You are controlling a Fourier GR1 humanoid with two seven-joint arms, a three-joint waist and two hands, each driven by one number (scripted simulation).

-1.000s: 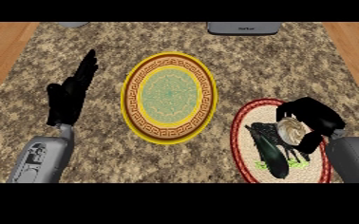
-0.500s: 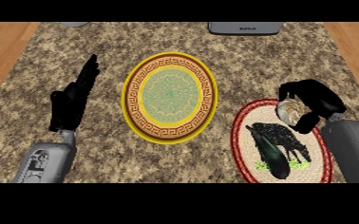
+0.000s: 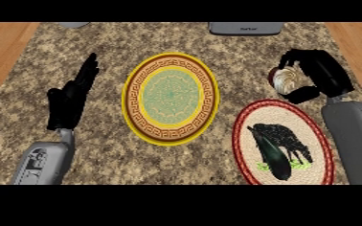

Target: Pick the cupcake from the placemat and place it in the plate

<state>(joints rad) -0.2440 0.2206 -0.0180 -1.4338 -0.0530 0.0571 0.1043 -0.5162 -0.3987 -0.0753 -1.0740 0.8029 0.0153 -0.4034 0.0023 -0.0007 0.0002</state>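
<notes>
The cupcake (image 3: 285, 80), pale with a dark red wrapper, is up off the round red-rimmed placemat (image 3: 244, 139); my right hand (image 3: 318, 74) is curled round it above the counter, just beyond the placemat's far edge. The placemat lies at the lower right and bears a dark animal picture. The yellow plate (image 3: 170, 97) with a green middle and a patterned rim sits at the counter's centre, to the left of the held cupcake. My left hand (image 3: 71, 98) rests open at the left, fingers up.
Two grey objects stand at the counter's far edge, one (image 3: 244, 28) behind and to the right of the plate and one (image 3: 73, 25) to the left of it. Wooden floor shows past both side edges of the speckled counter.
My right hand has lifted the cupcake off the placemat and carried it away from me, past the placemat's far edge. The left hand has barely shifted.
</notes>
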